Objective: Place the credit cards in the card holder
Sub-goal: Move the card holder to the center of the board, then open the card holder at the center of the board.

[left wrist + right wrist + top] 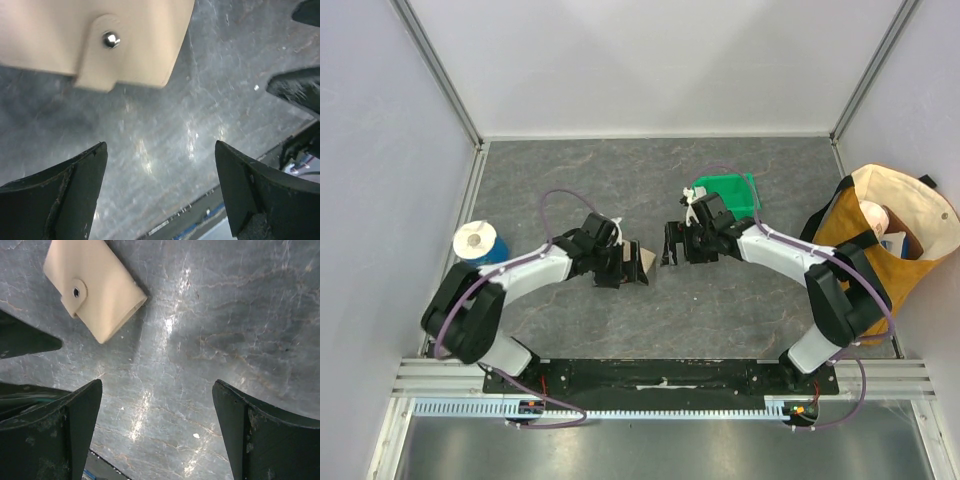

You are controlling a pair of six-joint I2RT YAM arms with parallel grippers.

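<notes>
Top external showed the tan leather-like folding card holder [646, 261] lying snapped shut at frame centre, between left gripper [160, 147] and right gripper [157, 384], both spread wide and empty, likely poised to open it; no credit cards showed

Top view: bright, even overhead light, sharp throughout, with only soft, short shadows under the arms. Wrist views: white glare streaks across the grey table [170, 325], heaviest near centre. The left wrist view is softly blurred. The card holder [75, 35] looks washed pale and its snap [111, 39] bears a highlight. The near fingers [60, 200] are dark, with little detail.
</notes>
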